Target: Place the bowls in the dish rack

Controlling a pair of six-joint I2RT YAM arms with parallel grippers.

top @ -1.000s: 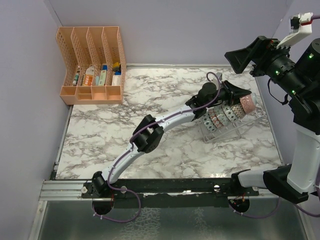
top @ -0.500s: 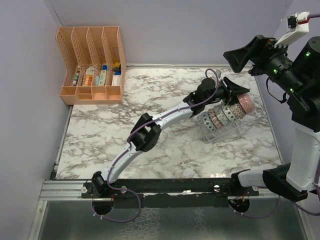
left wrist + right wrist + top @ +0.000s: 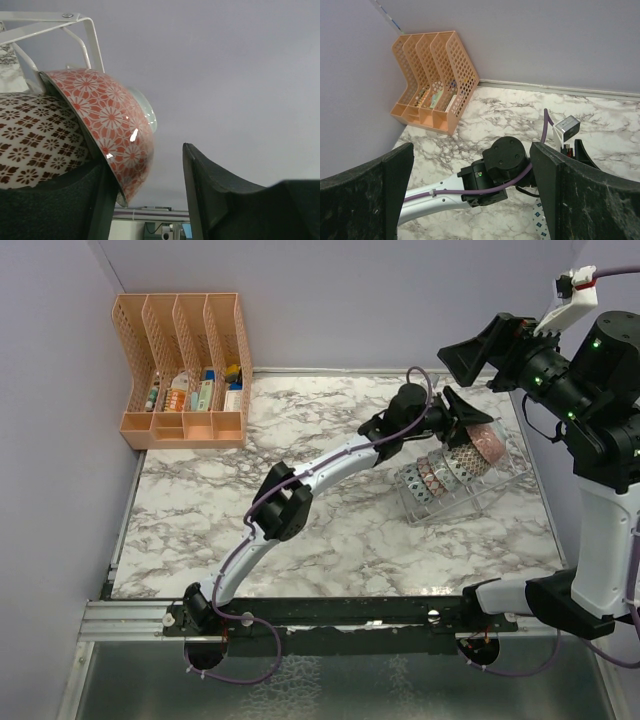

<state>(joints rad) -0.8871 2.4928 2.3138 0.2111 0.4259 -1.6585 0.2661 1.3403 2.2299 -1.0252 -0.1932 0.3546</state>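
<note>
The clear dish rack (image 3: 470,490) stands at the right of the marble table and holds several patterned bowls on edge in a row. A pink-red bowl (image 3: 490,445) is at the far end of that row. My left gripper (image 3: 468,425) is open just above and left of it. In the left wrist view the red flower-patterned bowl (image 3: 107,125) leans by my left finger (image 3: 75,205), with a wide gap to the right finger (image 3: 220,200). A brown-patterned bowl (image 3: 30,140) stands behind it, under the rack's frame (image 3: 82,25). My right gripper (image 3: 480,350) is open and empty, raised high above the rack.
A peach slotted file organizer (image 3: 185,370) with small items stands at the back left corner; it also shows in the right wrist view (image 3: 432,82). The left arm (image 3: 300,495) stretches diagonally across the table. Purple walls close in the left, back and right.
My left gripper has opened wider beside the pink-red bowl, which stays in the rack. The right arm has lowered slightly.
</note>
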